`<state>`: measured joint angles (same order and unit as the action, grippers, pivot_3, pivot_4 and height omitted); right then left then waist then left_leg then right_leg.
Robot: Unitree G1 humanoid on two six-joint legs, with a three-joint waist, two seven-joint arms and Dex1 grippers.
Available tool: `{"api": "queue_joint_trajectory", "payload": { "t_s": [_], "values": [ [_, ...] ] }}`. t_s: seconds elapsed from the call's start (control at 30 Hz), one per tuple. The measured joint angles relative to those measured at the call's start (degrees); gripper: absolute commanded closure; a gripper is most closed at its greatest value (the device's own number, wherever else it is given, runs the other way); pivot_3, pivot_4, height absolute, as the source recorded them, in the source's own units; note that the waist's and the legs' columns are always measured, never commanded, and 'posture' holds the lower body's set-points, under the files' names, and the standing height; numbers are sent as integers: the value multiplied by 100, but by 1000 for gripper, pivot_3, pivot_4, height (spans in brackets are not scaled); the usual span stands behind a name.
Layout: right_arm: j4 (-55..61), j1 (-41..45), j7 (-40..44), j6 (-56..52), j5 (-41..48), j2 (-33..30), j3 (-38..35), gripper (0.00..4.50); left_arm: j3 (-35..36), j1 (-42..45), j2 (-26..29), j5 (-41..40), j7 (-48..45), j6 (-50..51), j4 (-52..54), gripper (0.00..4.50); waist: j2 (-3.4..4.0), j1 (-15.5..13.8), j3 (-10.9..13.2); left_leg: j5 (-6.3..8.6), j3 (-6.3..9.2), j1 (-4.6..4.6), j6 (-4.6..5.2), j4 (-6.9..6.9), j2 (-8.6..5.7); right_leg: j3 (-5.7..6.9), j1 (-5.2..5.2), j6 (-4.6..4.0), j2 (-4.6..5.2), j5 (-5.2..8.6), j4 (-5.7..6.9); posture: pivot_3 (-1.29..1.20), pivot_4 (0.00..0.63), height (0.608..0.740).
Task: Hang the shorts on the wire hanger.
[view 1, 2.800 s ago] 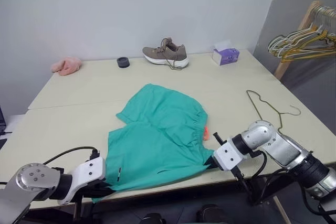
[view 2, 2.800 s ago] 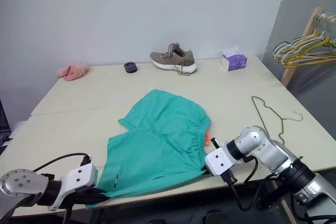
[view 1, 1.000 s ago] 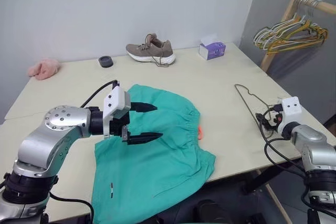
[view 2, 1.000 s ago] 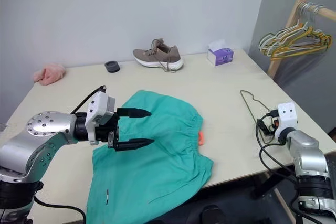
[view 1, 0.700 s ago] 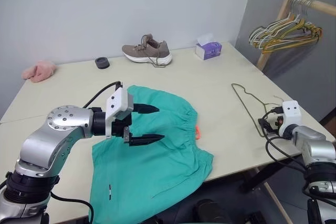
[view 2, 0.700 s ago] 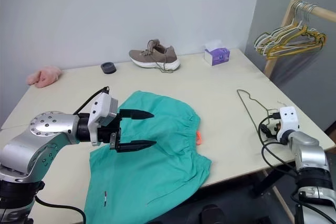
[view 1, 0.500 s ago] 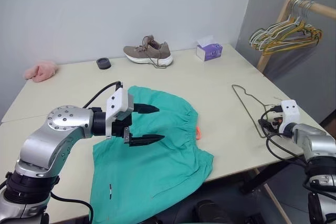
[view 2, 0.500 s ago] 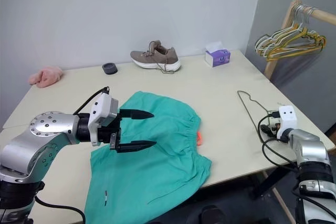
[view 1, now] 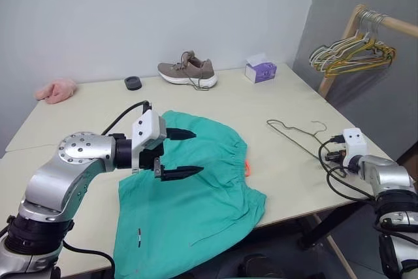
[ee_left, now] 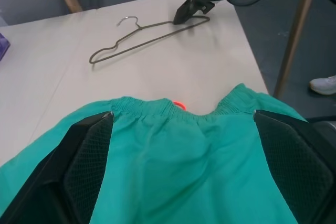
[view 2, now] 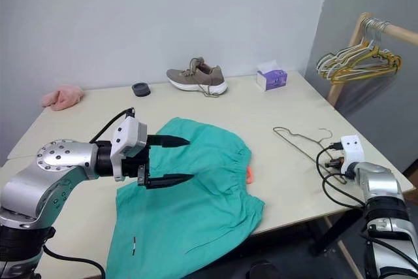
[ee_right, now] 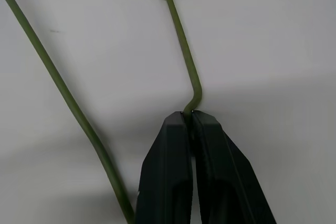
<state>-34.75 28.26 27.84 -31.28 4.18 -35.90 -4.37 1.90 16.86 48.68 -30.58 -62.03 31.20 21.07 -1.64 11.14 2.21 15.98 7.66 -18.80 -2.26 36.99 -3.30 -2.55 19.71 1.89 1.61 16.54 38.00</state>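
We found the right end effector (ee_right: 191,121) clamped shut on one bent corner of the wire hanger (view 1: 297,135), which lay flat on the desk (view 1: 261,106). The left end effector (view 1: 186,153) hung fully open high above the shorts (view 1: 196,194), well apart from the wire hanger.

The pale table (view 1: 274,99) carries the shorts (view 1: 196,194), wire hanger (view 1: 294,134), shoe (view 1: 188,72), tissue box (view 1: 260,71), pink cloth (view 1: 55,89) and a black ring (view 1: 132,83)
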Motion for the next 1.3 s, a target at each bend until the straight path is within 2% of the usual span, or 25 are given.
{"api": "queue_joint_trajectory", "payload": {
  "t_s": [0.03,0.23,0.5,0.67,0.87,1.3],
  "values": [
    [10,-3,13,166,-93,-13,97,4455,17,4,-55,51,96,-50,-150,0,10,8,7,1,-6,0,3,1,-1,-8,1,30,0,-18,-2,-209,0,740],
    [547,-6,287,1082,-441,-139,500,4455,241,309,-225,437,692,-292,-1203,0,89,16,55,2,-10,-38,4,-11,4,-12,53,36,0,-21,3,-213,0,740],
    [1750,313,507,2005,-773,-154,846,4455,729,584,-379,253,1017,79,-2098,0,106,11,46,1,-1,-141,3,-1,0,-7,152,12,7,-42,7,-216,0,740],
    [2313,333,608,2419,-961,-4,1122,4455,852,491,-377,-193,852,747,-2109,0,107,15,45,0,6,-193,1,2,-2,-2,203,10,9,-43,14,-217,0,740],
    [2969,479,776,2887,-1017,205,1376,4455,855,375,-362,-548,617,1349,-1959,0,107,16,45,0,8,-195,1,3,-2,1,206,9,9,-44,17,-221,0,740],
    [3586,836,1253,2958,-959,744,1700,4455,106,366,-409,-322,355,1234,-1846,0,108,17,44,-1,9,-193,-1,8,-3,0,208,5,9,-46,29,-221,0,740]
  ]
}}
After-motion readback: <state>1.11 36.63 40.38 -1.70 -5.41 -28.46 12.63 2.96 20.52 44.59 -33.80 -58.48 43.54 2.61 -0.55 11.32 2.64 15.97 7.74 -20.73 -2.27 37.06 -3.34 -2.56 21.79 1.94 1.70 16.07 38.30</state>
